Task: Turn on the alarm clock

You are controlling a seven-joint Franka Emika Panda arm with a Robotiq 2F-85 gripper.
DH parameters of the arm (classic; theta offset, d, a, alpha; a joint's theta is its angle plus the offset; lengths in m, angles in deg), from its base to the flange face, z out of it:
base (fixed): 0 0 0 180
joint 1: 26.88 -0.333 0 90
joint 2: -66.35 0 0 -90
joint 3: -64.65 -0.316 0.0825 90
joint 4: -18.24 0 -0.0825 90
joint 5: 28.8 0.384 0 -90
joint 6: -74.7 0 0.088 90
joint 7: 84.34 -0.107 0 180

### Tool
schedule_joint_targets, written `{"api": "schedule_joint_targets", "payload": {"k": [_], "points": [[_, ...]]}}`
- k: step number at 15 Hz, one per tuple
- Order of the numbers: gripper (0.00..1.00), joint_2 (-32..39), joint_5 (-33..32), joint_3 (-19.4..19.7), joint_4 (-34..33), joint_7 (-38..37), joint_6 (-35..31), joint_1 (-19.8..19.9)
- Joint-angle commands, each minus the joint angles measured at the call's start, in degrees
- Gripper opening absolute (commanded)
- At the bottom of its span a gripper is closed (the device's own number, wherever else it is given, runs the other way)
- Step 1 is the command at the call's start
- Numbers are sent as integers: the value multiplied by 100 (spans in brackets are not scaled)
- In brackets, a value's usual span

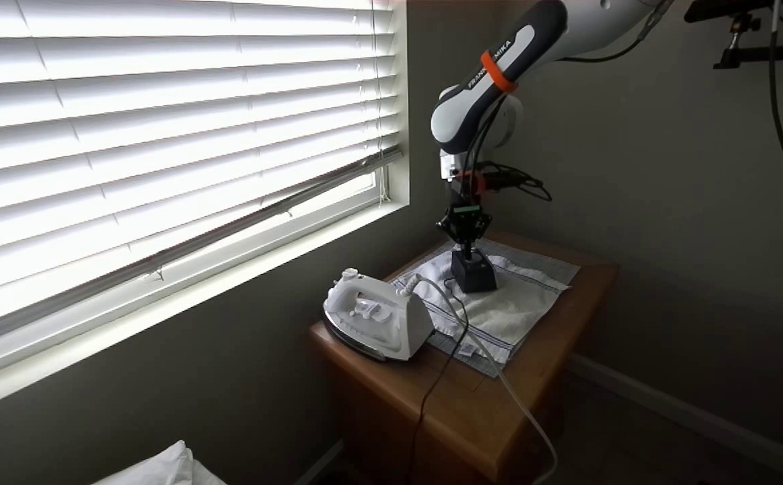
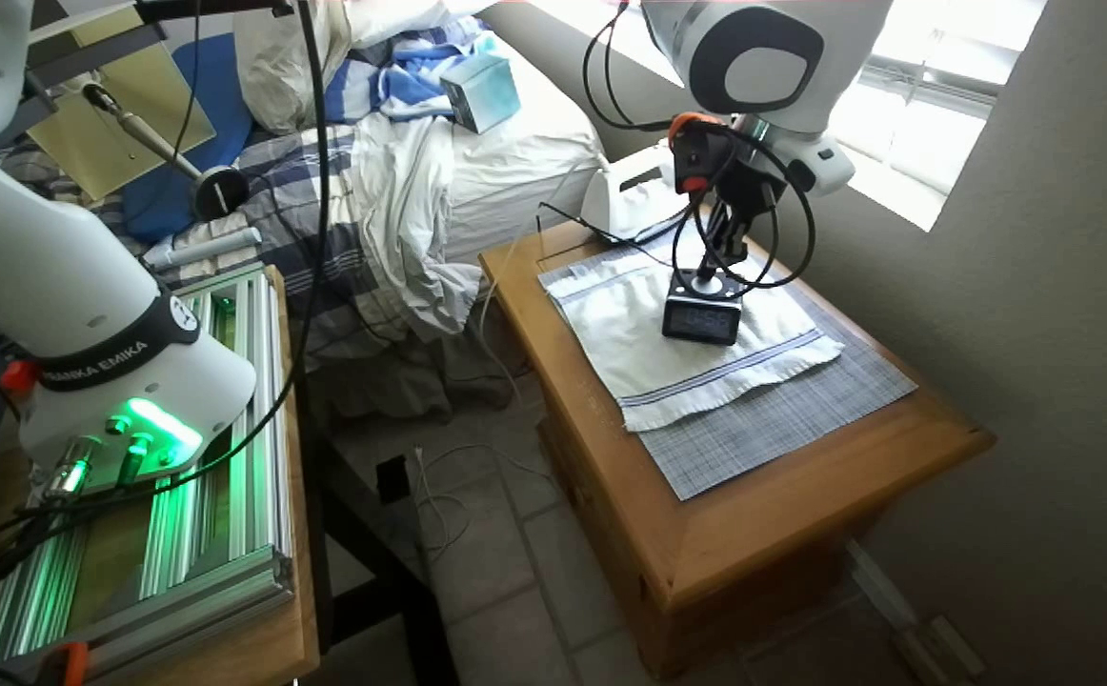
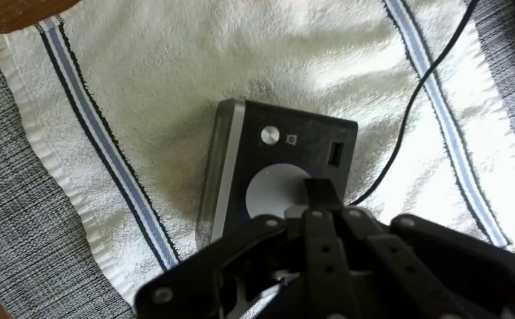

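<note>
The alarm clock is a small dark box (image 1: 474,275) standing on a white towel. In an exterior view its dark front display (image 2: 701,322) faces the camera, with faint digits. In the wrist view the clock top (image 3: 306,153) shows a large round grey button (image 3: 273,188), a small silver knob (image 3: 270,135) and a USB slot. My gripper (image 3: 321,192) is shut and empty, pointing down over the edge of the round button. It also shows at the clock top in both exterior views (image 1: 468,253) (image 2: 708,274). Whether the fingertips touch the button cannot be told.
A white iron (image 1: 378,316) with a cord stands on the wooden nightstand (image 1: 459,417) by the window wall. The white towel (image 2: 601,333) lies on a grey placemat (image 2: 706,467). A black cord (image 3: 410,106) runs from the clock. A bed (image 2: 506,171) stands beyond.
</note>
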State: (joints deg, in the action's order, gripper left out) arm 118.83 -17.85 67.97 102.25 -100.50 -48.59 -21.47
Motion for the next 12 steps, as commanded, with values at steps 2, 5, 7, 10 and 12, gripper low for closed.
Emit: {"api": "schedule_joint_targets", "payload": {"k": [2,5,7,10,12], "points": [[0,306,204,-85,-420,144,238,197],[0,342,265,-74,-478,133,315,263],[0,358,307,-64,-486,128,342,310],[0,355,380,-62,-467,136,392,391],[0,353,408,-59,-457,140,430,426]]}}
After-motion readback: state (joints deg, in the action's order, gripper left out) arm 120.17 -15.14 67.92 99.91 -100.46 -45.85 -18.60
